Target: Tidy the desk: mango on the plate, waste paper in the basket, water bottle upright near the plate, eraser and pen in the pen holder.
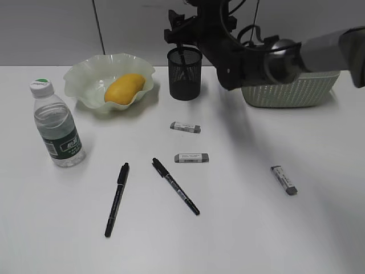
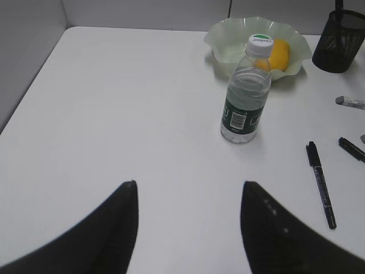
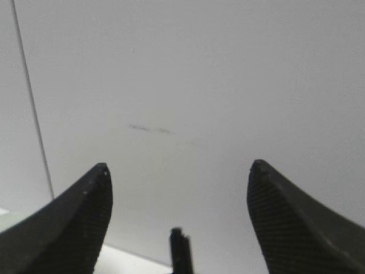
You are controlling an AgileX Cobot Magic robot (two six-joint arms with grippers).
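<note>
Pen [image 3: 180, 251] upright between spread right fingers [image 3: 74, 225], untouched (over pen holder [image 1: 185, 74]).

White table [image 1: 256, 228], bearing upright water bottle [image 1: 57, 130] at left, plate [image 1: 85, 80] behind it, pen holder [image 1: 185, 74], basket [image 1: 291, 90], three erasers [image 1: 191, 157], two black pens [image 1: 117, 198] lying flat

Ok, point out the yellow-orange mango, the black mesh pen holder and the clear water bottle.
yellow-orange oval mango [image 1: 124, 88], exterior view, middle of its skin.
black wire-mesh pen holder [image 1: 185, 80], exterior view, front mesh wall.
clear plastic water bottle [image 2: 243, 114], left wrist view, dark green label.
</note>
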